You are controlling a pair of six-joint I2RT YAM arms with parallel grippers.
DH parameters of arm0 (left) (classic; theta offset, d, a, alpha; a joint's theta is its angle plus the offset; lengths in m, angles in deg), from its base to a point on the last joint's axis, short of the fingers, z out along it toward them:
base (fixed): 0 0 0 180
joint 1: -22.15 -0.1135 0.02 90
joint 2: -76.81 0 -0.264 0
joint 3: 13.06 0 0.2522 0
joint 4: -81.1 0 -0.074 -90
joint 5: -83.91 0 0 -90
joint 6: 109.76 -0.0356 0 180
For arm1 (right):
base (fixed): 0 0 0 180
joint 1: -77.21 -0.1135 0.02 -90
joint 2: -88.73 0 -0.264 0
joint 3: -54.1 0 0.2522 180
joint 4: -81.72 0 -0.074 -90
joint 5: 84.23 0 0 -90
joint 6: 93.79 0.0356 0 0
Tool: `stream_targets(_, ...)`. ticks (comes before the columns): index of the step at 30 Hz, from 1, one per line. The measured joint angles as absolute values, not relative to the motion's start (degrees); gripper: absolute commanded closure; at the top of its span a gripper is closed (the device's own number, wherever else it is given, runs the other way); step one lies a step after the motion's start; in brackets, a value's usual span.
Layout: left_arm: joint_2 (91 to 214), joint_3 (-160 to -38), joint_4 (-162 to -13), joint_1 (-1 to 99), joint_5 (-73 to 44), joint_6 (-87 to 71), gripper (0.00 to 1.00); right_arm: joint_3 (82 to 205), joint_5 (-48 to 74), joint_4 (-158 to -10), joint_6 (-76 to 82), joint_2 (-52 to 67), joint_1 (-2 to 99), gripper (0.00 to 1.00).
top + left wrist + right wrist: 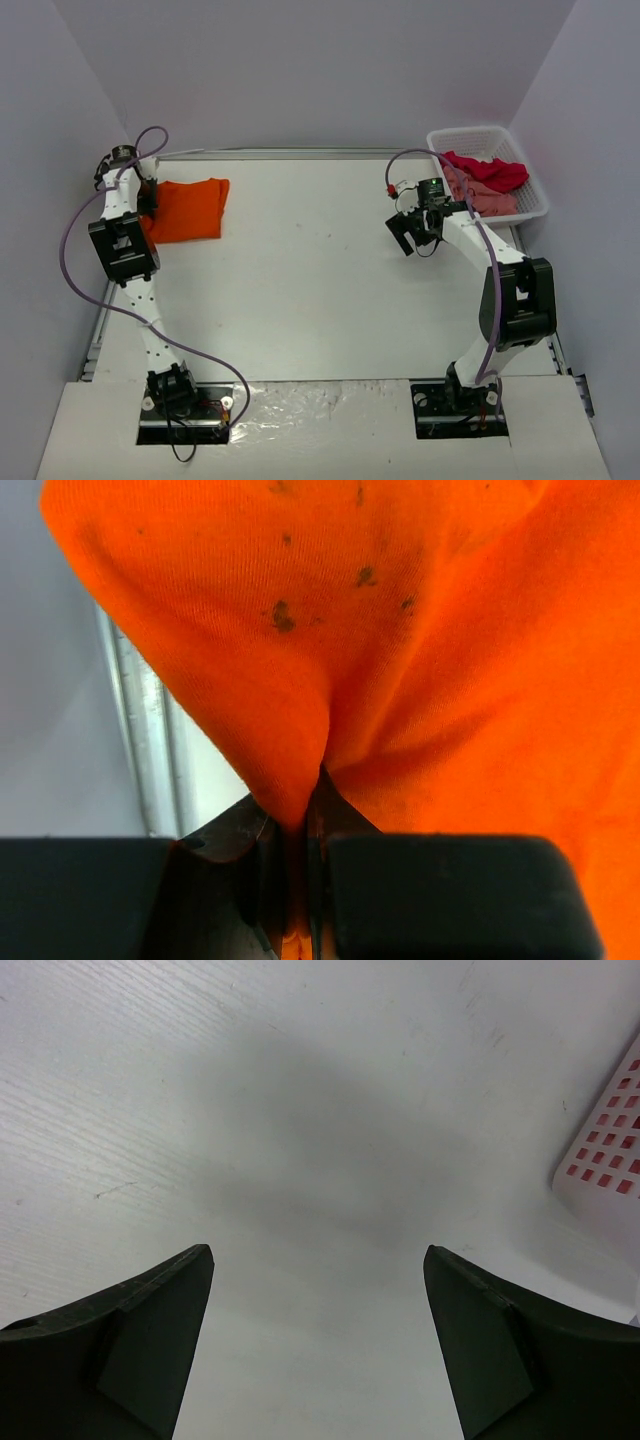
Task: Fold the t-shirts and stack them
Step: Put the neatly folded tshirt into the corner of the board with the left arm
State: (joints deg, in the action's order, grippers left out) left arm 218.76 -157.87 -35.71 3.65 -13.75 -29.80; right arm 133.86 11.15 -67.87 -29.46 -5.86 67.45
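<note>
A folded bright orange t-shirt [188, 209] lies at the far left of the table. My left gripper [148, 205] sits at its left edge, shut on a pinch of the orange cloth [300, 780], which fills the left wrist view. A crimson red t-shirt [490, 170] and a dusty pink t-shirt [480, 196] lie crumpled in the white lattice basket [534, 203] at the far right. My right gripper [408, 232] is open and empty above bare table, just left of the basket; its fingers [160, 1350] stand wide apart.
The basket's corner [608, 1170] shows at the right edge of the right wrist view. A metal rail [150, 740] runs along the table's left edge beside the left gripper. Grey walls enclose the table on three sides.
</note>
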Motion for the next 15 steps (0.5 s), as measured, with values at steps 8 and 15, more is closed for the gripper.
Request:
stream_targets(8,218.9,-157.9,-36.7,2.5,-9.3,-32.1,0.98,133.8,11.2,-68.1,-29.5,-5.9,67.4,0.17)
stream_targets(15,219.7,-158.0,-38.1,2.0,-6.4,-32.7,0.98,133.2,11.6,-68.6,-29.3,-5.9,67.4,0.17)
